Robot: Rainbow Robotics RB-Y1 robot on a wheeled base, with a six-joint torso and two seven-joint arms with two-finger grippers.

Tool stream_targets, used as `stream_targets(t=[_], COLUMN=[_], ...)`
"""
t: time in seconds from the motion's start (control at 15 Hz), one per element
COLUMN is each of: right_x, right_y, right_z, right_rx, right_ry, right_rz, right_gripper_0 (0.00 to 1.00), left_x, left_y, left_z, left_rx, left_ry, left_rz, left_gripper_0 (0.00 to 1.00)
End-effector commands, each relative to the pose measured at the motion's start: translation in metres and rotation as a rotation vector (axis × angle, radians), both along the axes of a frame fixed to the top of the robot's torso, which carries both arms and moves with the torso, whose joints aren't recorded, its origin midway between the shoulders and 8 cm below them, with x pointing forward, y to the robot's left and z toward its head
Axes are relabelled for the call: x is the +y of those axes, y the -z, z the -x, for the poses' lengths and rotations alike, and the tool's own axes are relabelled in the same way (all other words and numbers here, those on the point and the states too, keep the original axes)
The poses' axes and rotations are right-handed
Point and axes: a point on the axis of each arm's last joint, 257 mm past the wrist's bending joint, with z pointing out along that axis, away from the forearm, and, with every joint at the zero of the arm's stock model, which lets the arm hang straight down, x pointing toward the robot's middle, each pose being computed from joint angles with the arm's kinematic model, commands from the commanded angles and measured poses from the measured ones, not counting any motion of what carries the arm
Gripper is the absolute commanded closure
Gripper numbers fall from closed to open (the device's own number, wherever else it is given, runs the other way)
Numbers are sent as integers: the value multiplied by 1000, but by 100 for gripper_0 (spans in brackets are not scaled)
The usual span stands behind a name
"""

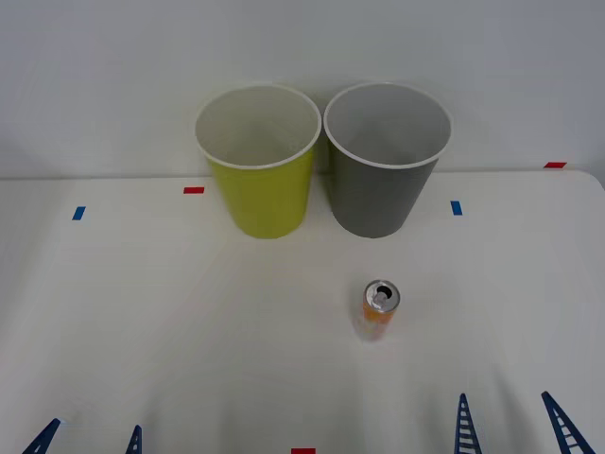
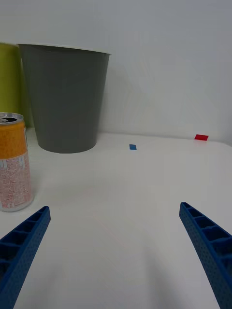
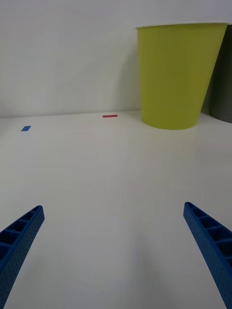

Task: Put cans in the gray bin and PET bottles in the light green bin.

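Observation:
An orange-and-white can [image 1: 379, 309] stands upright on the white table, in front of the gray bin [image 1: 386, 161]; its silver top faces up. The light green bin [image 1: 259, 163] stands to the left of the gray bin, almost touching it. My right gripper [image 1: 513, 427] is open at the table's near right, with the can [image 2: 13, 162] ahead of it and off to its left. The gray bin [image 2: 66, 96] rises behind the can. My left gripper [image 1: 90, 439] is open at the near left, and the light green bin [image 3: 177, 75] is far ahead of it. No PET bottle is in view.
Small red tape marks [image 1: 194, 190] and blue tape marks [image 1: 457, 207] lie on the table [image 1: 170, 312] near the bins. A pale wall stands right behind both bins. Bare table surface stretches between the grippers and the bins.

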Motion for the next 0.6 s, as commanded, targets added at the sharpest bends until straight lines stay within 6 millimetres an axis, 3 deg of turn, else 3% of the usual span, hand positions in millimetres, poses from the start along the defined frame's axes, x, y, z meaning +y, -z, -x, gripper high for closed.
stream_targets(t=[0.07, 0.6], right_x=[0, 0], right_y=[0, 0], right_z=[0, 0], right_rx=[0, 0], right_ry=[0, 0], right_rz=[0, 0], right_gripper_0=[7, 7], left_x=[0, 0], left_y=[0, 0], left_z=[0, 0], left_rx=[0, 0], left_ry=[0, 0], left_rz=[0, 0], left_gripper_0=[0, 0])
